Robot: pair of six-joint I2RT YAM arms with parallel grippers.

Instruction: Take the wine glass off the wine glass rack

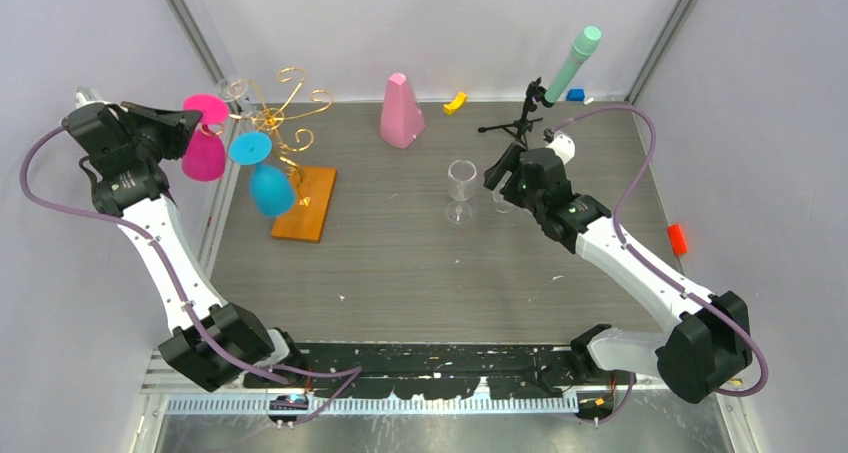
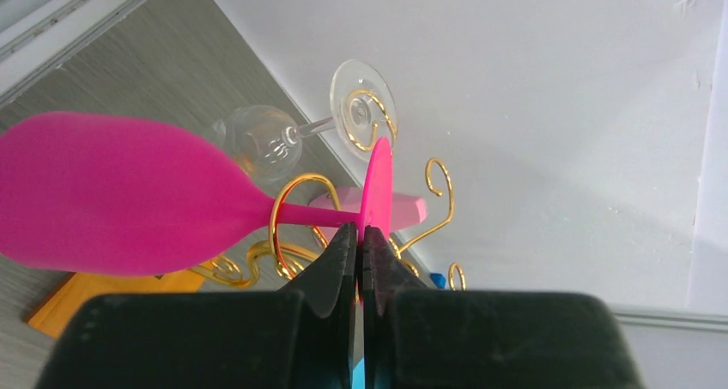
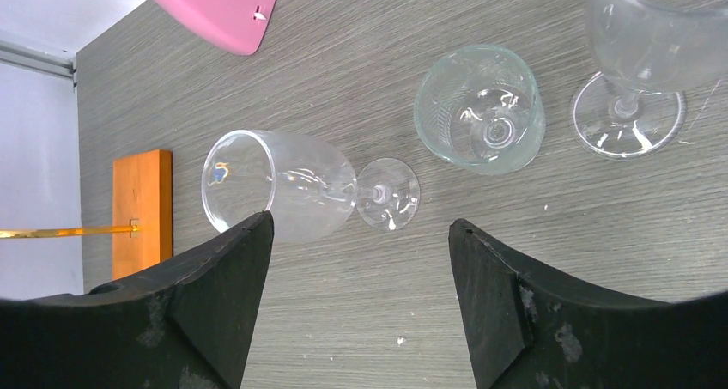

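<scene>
Near the far-left corner of the table (image 1: 420,263), the left gripper (image 2: 361,231) pinches the foot of the magenta wine glass (image 2: 112,196), which next needs sliding clear of the wine glass rack (image 1: 305,208).

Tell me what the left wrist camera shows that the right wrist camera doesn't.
Only the left wrist: the shut left hand pinching the foot of a pink wine glass whose stem sits in a curl of the gold rack, with a clear glass hanging behind it. Only the right wrist: the open right hand above three clear glasses on the table. Both: the rack's orange wooden base and the table.
</scene>
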